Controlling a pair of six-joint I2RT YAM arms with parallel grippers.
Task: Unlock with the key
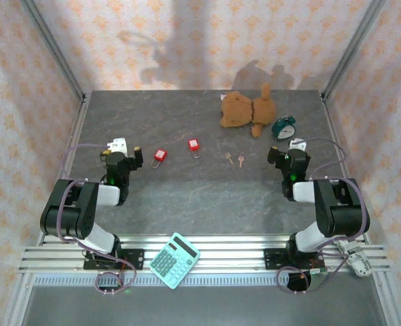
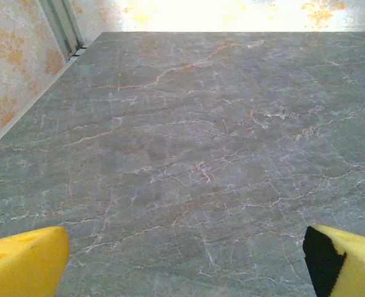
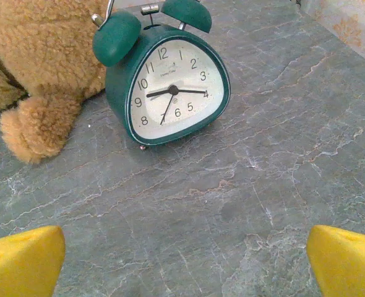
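Nothing is grabbed yet: both sets of jaws are held wide open and empty, the keys (image 1: 235,159) are seen near the middle of the tabletop (image 1: 207,197), just beside a red lock (image 1: 194,145), so a small flat key must be pinched first.

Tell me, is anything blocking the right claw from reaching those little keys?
Nothing visible does. Bare table lies between the right gripper and the keys; the alarm clock and teddy bear sit farther back.
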